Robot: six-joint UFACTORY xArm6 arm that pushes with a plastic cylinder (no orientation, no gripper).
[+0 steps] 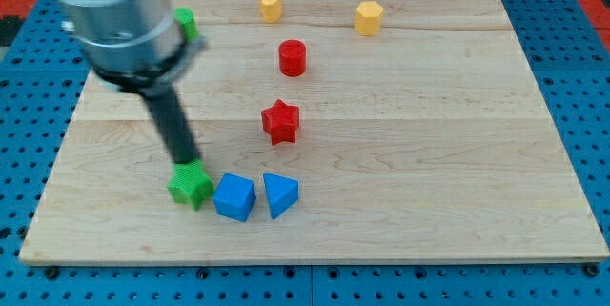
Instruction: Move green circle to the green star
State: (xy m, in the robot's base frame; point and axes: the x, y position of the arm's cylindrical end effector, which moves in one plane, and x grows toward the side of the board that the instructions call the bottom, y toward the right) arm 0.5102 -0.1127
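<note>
Near edge of surface (pixel 429 230): green star (pixel 191 186), blue cube (pixel 234 197) just right of it, blue wedge (pixel 279 194) next right. My tip (pixel 188 164) touching the star's far side. No jaws on this rig, just the rod; nothing clamped. Mid-board: red star (pixel 280 121), red cylinder (pixel 293 58) beyond. Far edge: two yellow blocks (pixel 270 6) (pixel 369 17). Green circle (pixel 186 24) at far left, half hidden behind arm housing. Lies straight up-view from tip, well apart. Probably needs rounding behind it, then pushing down-view toward the star.
</note>
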